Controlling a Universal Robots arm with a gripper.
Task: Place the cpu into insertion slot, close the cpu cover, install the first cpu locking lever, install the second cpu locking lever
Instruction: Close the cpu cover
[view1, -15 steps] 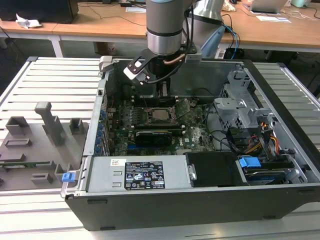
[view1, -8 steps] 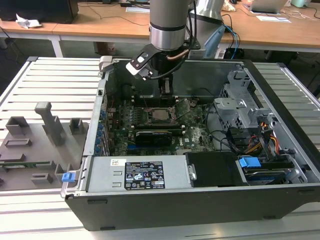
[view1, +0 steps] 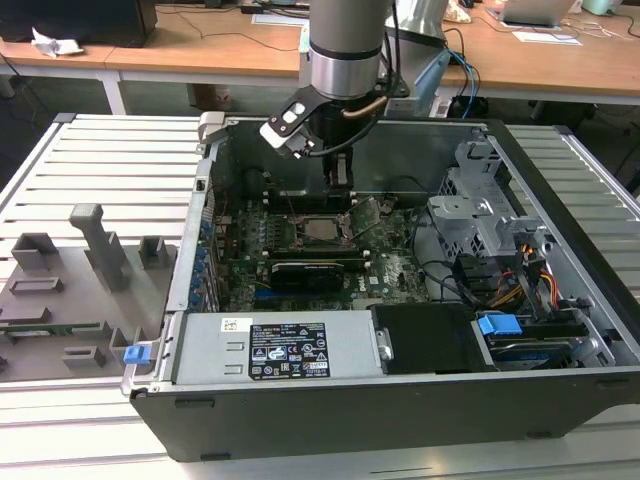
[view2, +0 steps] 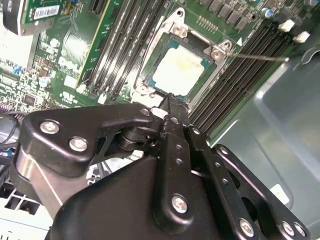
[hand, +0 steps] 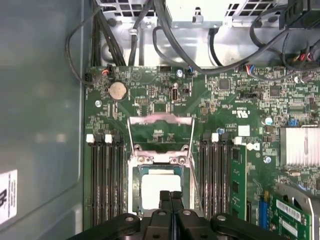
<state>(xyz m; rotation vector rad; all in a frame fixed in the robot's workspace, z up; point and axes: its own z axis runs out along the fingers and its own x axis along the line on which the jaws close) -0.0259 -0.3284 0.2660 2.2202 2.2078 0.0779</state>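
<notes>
Silver-grey and flat, the small square cpu lies inside the square dark insertion slot with its metal rim. The slot sits on the green circuit board within the open dark grey computer case, which stands on the slatted pale metal counter. The thin silver-grey cpu cover, a frame with a cut-out centre, is swung up and open beyond the slot, with the board showing through its middle. The black gripper hangs over the slot's near edge, its fingers pressed together with nothing between them. In the second wrist view a thin wire lever juts out to one side of the slot.

As I judge it, the tips hang well clear above the cpu, but an off-centre downward push could tilt it in the slot or scrape its face. A glancing touch on the raised cover could let it drop unguided.

The fingers hide the slot's near edge in both wrist views, so I cannot tell whether it is fully seated. A second lever is hard to make out.
</notes>
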